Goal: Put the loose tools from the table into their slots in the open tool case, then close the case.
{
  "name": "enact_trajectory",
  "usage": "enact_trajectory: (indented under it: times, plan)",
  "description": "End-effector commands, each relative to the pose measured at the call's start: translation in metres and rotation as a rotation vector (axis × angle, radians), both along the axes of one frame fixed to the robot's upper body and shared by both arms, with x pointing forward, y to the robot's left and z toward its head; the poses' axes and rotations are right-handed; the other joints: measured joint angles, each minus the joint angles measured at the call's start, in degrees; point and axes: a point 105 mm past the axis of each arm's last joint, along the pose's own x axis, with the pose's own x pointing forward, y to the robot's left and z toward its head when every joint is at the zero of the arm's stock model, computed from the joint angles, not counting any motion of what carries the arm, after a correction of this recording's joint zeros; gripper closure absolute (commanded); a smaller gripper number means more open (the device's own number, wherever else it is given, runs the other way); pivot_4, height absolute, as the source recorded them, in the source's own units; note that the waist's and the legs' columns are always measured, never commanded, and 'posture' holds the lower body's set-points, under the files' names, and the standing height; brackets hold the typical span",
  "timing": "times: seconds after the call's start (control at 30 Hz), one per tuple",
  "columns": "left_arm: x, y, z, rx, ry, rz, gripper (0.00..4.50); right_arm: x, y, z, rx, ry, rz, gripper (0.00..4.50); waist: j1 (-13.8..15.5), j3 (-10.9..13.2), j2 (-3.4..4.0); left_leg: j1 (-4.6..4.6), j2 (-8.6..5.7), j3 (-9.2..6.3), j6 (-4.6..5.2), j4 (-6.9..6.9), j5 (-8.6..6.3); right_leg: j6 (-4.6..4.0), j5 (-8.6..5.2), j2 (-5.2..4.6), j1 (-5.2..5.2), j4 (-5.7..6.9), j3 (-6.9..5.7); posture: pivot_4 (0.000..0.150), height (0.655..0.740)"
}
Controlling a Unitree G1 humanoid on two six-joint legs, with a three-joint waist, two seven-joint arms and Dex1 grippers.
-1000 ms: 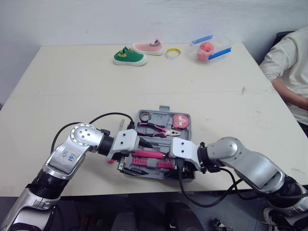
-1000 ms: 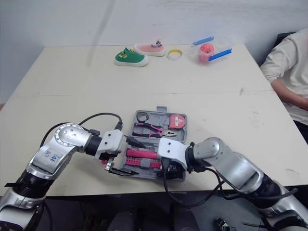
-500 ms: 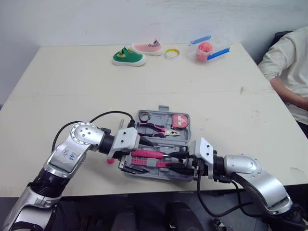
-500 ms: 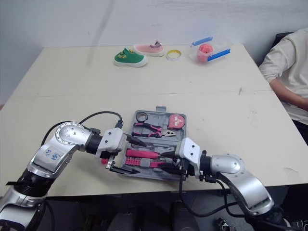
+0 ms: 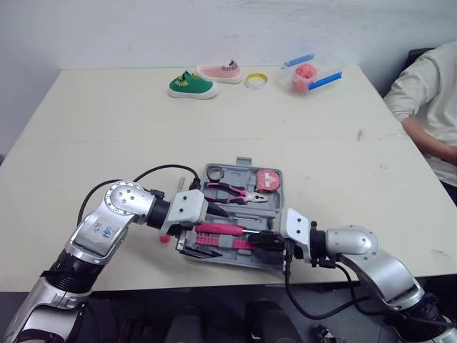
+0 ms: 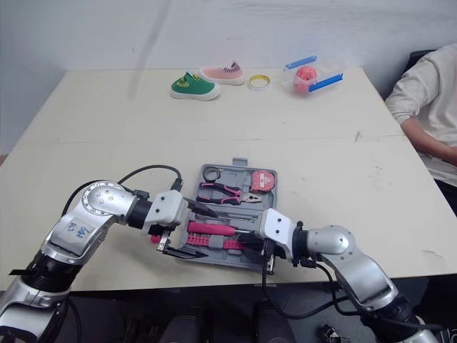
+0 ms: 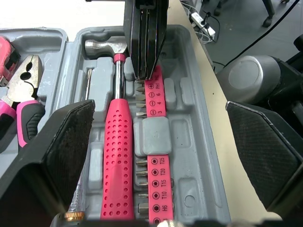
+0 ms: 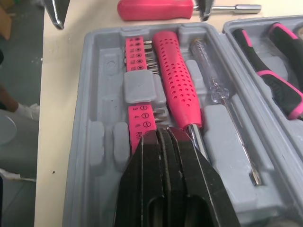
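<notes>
Grey plastic tool case point(image 8: 102, 90) lies open on tabletop point(image 5: 143, 121), under both hands. Near half holds pink-handled hammer point(image 7: 117, 156), pink bit strip point(image 7: 155, 99) and clear tester screwdriver point(image 8: 213, 75). Far half holds pink-black pliers point(image 5: 232, 191) and pink tape measure point(image 5: 268, 179).

Right hand point(image 8: 161, 142): fingers pressed together, nothing held, tips at bit strip just beside hammer shaft; contact unclear.

Left hand point(image 7: 165, 142): spread wide, empty, pads either side of hammer half. Loose pink-handled screwdriver point(image 8: 156, 8) on tabletop just outside case, beneath left hand.
</notes>
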Motion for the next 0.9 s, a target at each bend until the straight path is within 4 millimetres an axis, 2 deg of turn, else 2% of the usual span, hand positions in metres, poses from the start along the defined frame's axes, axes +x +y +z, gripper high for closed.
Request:
enact_trajectory:
  times: [0.03, 0.2, 0.3, 0.33, 0.43, 0.5, 0.57, 0.67, 0.77, 0.9]
  plan:
    - [0.003, 0.001, 0.006, -0.017, -0.033, 0.011, 0.00, 0.010, -0.013, -0.022, -0.114, -0.032, -0.082, 4.47, -0.17, -0.06, -0.08, 0.04, 0.00, 0.02, 0.00, 0.01, 0.00, 0.00, 0.00, 0.01, 0.02, -0.01, 0.02, 0.150, 0.7400]
    - [0.002, 0.000, 0.002, -0.033, -0.022, 0.031, 0.00, -0.010, -0.001, -0.002, -0.003, 0.011, 0.013, 4.47, 0.00, -0.07, -0.10, 0.08, 0.02, 0.00, 0.00, 0.01, 0.00, 0.00, 0.00, 0.00, 0.07, 0.02, 0.01, 0.150, 0.7400]
    - [0.009, 0.010, 0.004, -0.079, -0.020, 0.133, 0.00, -0.012, 0.001, 0.032, 0.142, -0.003, 0.005, 4.47, 0.03, -0.06, -0.09, -0.02, 0.01, -0.03, 0.01, 0.00, -0.01, 0.01, 0.01, -0.02, 0.04, 0.03, -0.02, 0.150, 0.7400]
    - [0.009, 0.016, 0.009, -0.156, 0.021, 0.216, 0.00, -0.012, -0.003, 0.050, 0.210, -0.009, -0.011, 4.47, -0.12, -0.03, -0.05, -0.05, 0.01, -0.03, 0.01, 0.00, -0.01, 0.02, 0.01, -0.03, 0.02, 0.05, -0.03, 0.150, 0.7400]
    - [-0.001, 0.033, 0.025, -0.359, 0.164, 0.387, 0.00, -0.017, -0.017, 0.091, 0.344, 0.017, -0.017, 3.49, -0.44, 0.05, 0.05, -0.09, 0.06, -0.02, 0.02, -0.02, -0.02, 0.09, 0.05, -0.05, -0.01, 0.13, 0.03, 0.150, 0.7400]
    - [0.001, 0.045, 0.029, -0.425, 0.180, 0.515, 0.00, -0.023, -0.023, 0.107, 0.368, 0.027, 0.008, 2.61, -0.13, 0.06, 0.04, -0.07, 0.10, -0.12, 0.00, -0.02, -0.02, 0.09, 0.05, -0.06, 0.01, 0.08, -0.06, 0.150, 0.7400]
    - [0.005, 0.065, 0.034, -0.500, 0.185, 0.682, 0.00, -0.024, -0.028, 0.122, 0.373, 0.021, 0.016, 1.57, 0.00, 0.06, 0.04, -0.01, 0.09, -0.17, -0.02, -0.03, -0.01, 0.08, 0.04, -0.07, 0.07, -0.09, -0.10, 0.150, 0.7400]
    - [0.001, 0.108, 0.024, -0.539, 0.091, 0.992, 0.00, -0.024, -0.040, 0.145, 0.378, -0.004, 0.014, 0.17, -0.18, 0.07, 0.07, 0.00, 0.04, -0.17, -0.02, -0.06, -0.01, 0.08, 0.04, -0.12, 0.09, -0.13, -0.08, 0.150, 0.7400]
    - [-0.008, 0.131, 0.014, -0.531, 0.040, 1.211, 0.00, -0.022, -0.053, 0.154, 0.332, -0.041, -0.015, 0.04, -0.07, 0.10, 0.08, 0.00, 0.03, -0.10, -0.02, -0.12, -0.06, 0.08, 0.04, -0.10, 0.07, -0.26, -0.02, 0.150, 0.7400]
    - [-0.019, 0.139, 0.008, -0.520, 0.036, 1.326, 0.00, -0.019, -0.065, 0.155, 0.302, -0.063, -0.059, 0.04, 0.91, 0.04, -0.13, -0.02, 0.02, -0.15, -0.01, -0.07, -0.06, 0.08, 0.05, -0.11, 0.13, -0.31, -0.10, 0.150, 0.7400]
